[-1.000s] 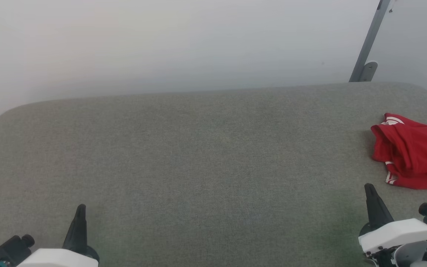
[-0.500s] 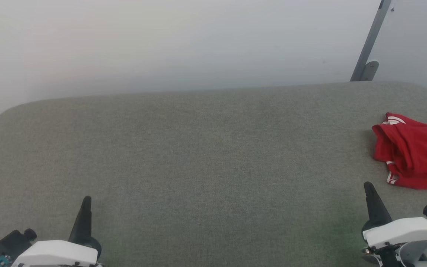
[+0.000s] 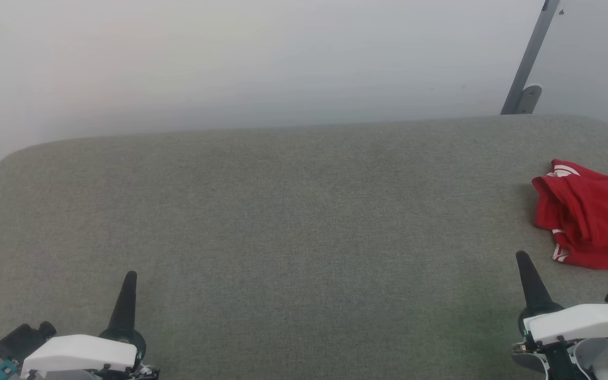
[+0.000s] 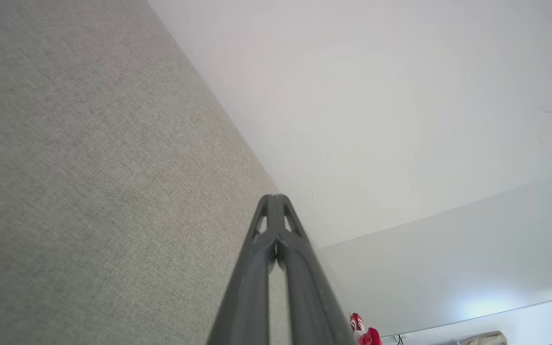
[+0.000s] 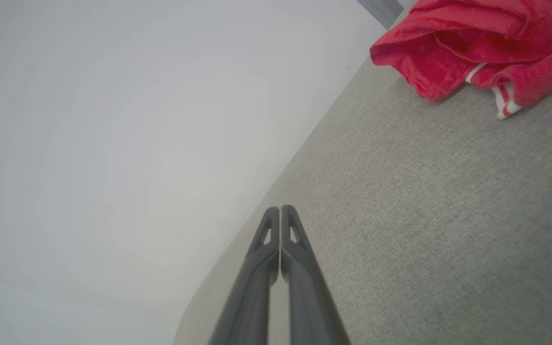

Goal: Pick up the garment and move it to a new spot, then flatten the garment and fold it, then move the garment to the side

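The garment (image 3: pixel 591 216) is a crumpled red heap with white-striped trim, lying at the far right of the grey fabric table (image 3: pixel 293 221) and cut off by the head view's right edge. In the right wrist view the garment (image 5: pixel 477 48) sits at the upper right, well beyond my fingertips. My right gripper (image 3: pixel 521 256) hovers near the table's front right, shut and empty, a short way in front of the heap. Over the front left, my left gripper (image 3: pixel 131 275) is shut and empty, far from the garment. A sliver of the garment (image 4: pixel 363 331) shows in the left wrist view.
A pale wall rises behind the table's rounded far edge. A grey slanted metal post (image 3: pixel 525 68) with a bracket stands at the back right. The table's wide middle (image 3: pixel 293 221) is bare fabric.
Both grippers have crept forward over the table, the left one noticeably further up the head view. The garment has not moved apart from a slight camera shift.
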